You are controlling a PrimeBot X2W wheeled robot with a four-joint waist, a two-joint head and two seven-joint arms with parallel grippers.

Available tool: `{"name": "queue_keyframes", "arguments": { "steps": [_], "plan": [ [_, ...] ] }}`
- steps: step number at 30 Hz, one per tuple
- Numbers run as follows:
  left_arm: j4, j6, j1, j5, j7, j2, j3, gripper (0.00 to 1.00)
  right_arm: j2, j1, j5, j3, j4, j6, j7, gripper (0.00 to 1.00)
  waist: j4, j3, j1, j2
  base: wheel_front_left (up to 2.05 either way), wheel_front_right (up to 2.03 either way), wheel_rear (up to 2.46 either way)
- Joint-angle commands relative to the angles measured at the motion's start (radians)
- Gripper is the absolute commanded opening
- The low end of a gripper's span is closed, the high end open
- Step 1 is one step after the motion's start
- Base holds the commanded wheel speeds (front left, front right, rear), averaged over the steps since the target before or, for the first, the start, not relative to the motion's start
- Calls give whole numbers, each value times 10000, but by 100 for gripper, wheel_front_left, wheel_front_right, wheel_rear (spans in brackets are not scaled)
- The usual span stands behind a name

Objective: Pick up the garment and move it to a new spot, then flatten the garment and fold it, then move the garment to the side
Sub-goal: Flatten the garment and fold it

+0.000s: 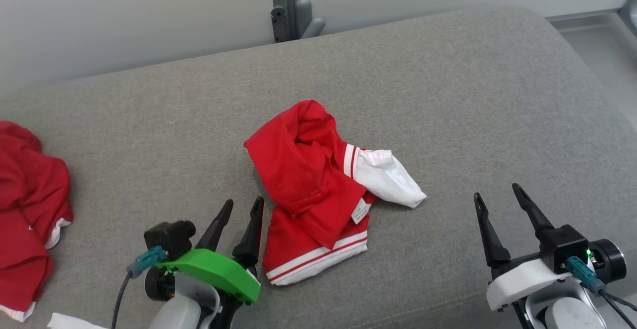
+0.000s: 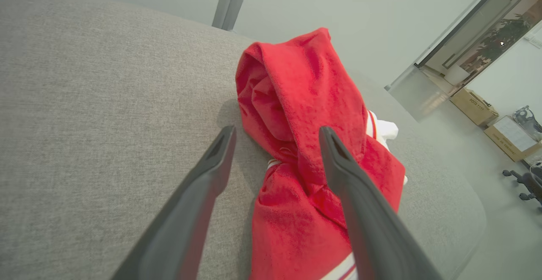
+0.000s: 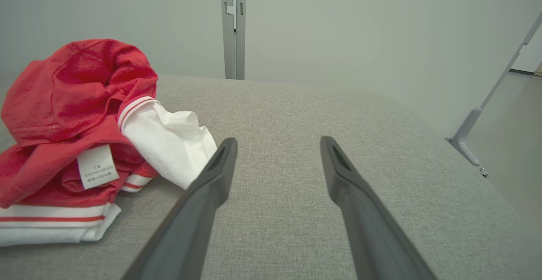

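Garment (image 1: 318,189) is lying crumpled mid-way on the cushion (image 1: 448,95), white part sticking out right. L gripper (image 1: 244,201) is hovering wide open, empty, just beside its near-left edge. R gripper (image 1: 498,192), also wide and empty, is waiting well apart. Step 1, pick-up, isn't begun. Next: L is needing a pinch on the nearest red fold, prob. several layers thick.

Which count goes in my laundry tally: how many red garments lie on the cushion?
2. One garment crumpled centrally; a second garment at the head view's left edge, partly cut off. More may lie outside.
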Motion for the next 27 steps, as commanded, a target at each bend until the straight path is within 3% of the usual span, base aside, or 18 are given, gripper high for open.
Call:
{"name": "queue_keyframes", "arguments": {
  "steps": [1, 8, 13, 15, 16, 17, 24, 27],
  "plan": [
    [326, -21, -413, -569, 55, 104, -71, 100, 27, -155, 6, -6, -10, -3, -32, 100, -533, 436, 0, 108, 0, 0, 0],
    [902, -22, -1289, -2551, 87, 455, -854, 100, 119, -349, 14, -67, -9, -3, -32, 100, -1074, 707, 0, 108, 0, 0, 0],
    [1612, -22, -1637, -3180, 4, 832, -1339, 100, 212, -470, 34, -22, 62, -3, -32, 100, -1382, 739, 0, 108, 0, 0, 0],
    [1652, -22, -1783, -3317, 67, 940, -1703, 42, 245, -523, 46, -23, 84, -3, -32, 100, -1488, 745, 0, 108, 0, 0, 0],
    [1652, -22, -1783, -3317, 67, 940, -1703, 42, 245, -523, 46, -23, 84, -3, -32, 100, -1488, 745, 0, 108, 0, 0, 0],
    [1536, -22, -1869, -3445, 59, 1024, -1899, 0, 259, -535, 60, -11, 93, -3, -32, 100, -1538, 751, 0, 108, 0, 0, 0],
    [755, -4, -3268, -2957, 65, 2826, -3168, 0, 360, -566, 109, 34, 171, -3, -32, 100, -1887, 658, 0, 108, 0, 0, 0],
    [200, -4, -4149, -3023, 551, 3649, -3552, 0, 389, -551, 135, 76, 253, -3, -32, 100, -2055, 502, 0, 108, 0, 0, 0]
  ]
}}
